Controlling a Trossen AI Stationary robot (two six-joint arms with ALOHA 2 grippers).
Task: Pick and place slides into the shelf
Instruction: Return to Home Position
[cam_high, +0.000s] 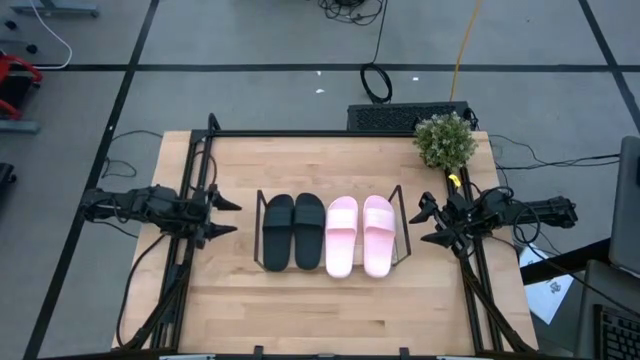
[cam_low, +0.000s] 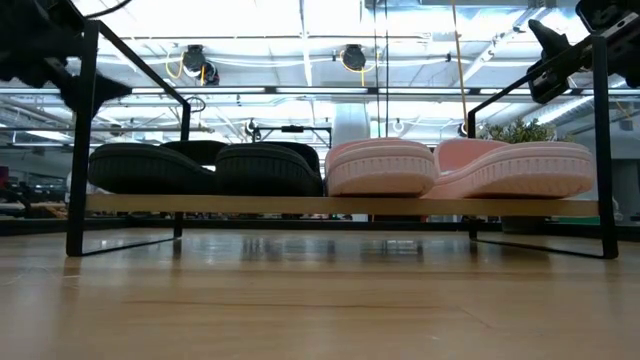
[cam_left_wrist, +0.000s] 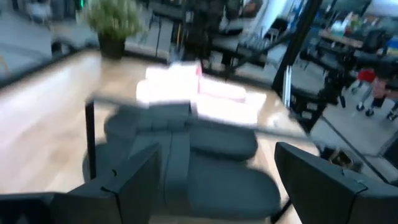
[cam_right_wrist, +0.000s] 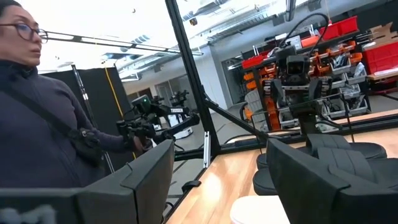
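The shelf (cam_high: 404, 228) stood in the middle of the desk (cam_high: 320, 310) with all four slides on it, side by side. From above, the black slides (cam_high: 293, 232) filled its left half and the pink slides (cam_high: 360, 236) its right half. In the level view across the desk, the soles rested on the shelf's flat board, raised off the wood by the dark wire end frames. The inner black and inner pink slides seemed to touch, though the overhead view was too coarse to be sure.

The left end effector (cam_high: 228, 216) hung just beyond the shelf's left end, fingers spread wide, holding nothing. The right end effector (cam_high: 425, 225) hung just beyond the right end, partly open and empty. A potted plant (cam_high: 445, 140) stood at the desk's far right corner. A person (cam_right_wrist: 37, 124) showed in the right wrist view, beyond the desk.
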